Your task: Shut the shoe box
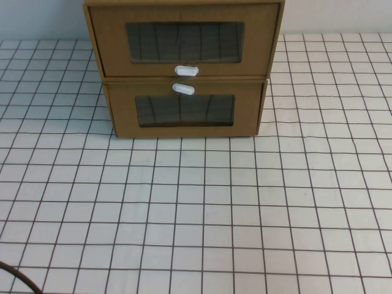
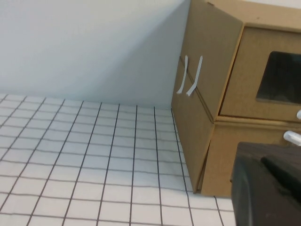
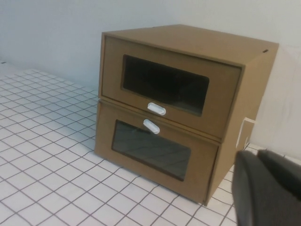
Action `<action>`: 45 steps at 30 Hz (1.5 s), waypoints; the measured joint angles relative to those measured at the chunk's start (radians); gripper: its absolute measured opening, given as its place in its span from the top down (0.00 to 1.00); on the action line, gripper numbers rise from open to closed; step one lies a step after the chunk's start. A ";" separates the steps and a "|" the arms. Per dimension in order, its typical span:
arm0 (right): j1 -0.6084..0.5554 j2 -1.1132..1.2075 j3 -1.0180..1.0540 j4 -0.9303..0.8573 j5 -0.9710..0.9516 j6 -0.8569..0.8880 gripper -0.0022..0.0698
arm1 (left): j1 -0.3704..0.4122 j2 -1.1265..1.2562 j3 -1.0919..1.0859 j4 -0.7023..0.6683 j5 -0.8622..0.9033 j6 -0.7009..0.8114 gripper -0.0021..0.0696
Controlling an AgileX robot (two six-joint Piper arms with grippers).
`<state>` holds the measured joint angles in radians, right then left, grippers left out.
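Two brown cardboard drawer boxes stand stacked at the back of the table. The shoe box (image 1: 184, 43) is the upper one, with its white pull tab (image 1: 187, 70) below its window. Its drawer front looks about level with its shell in the right wrist view (image 3: 169, 87). The lower box (image 1: 184, 110) has its tab above its window. Neither gripper shows in the high view. My left gripper (image 2: 263, 157) is well away from the stack's left front corner, fingers together and empty. My right gripper (image 3: 256, 155) is off the stack's right front corner, fingers together and empty.
The table is covered with a white cloth with a black grid (image 1: 196, 214). A pale wall (image 2: 94, 47) stands right behind the boxes. Two white tape strips (image 2: 190, 77) join the boxes on the left side. A dark cable (image 1: 18, 278) curves at the front left corner.
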<state>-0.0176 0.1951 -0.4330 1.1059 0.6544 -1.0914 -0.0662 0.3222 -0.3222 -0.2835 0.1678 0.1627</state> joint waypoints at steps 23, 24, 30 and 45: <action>0.000 0.000 0.000 0.000 0.044 0.000 0.99 | 0.000 -0.330 0.350 0.299 0.210 -0.125 0.98; 0.000 0.000 0.000 0.000 0.049 0.000 0.99 | 0.000 -0.330 0.350 0.299 0.210 -0.135 0.98; 0.000 0.000 0.000 0.000 0.063 0.000 0.99 | 0.000 -0.330 0.350 0.297 0.212 -0.163 0.98; 0.000 0.000 0.000 0.000 0.064 0.000 0.99 | 0.000 -0.332 0.350 0.295 0.212 -0.168 0.98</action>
<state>-0.0176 0.1951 -0.4330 1.1059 0.7188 -1.0914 -0.0662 -0.0099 0.0273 0.0117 0.3799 -0.0053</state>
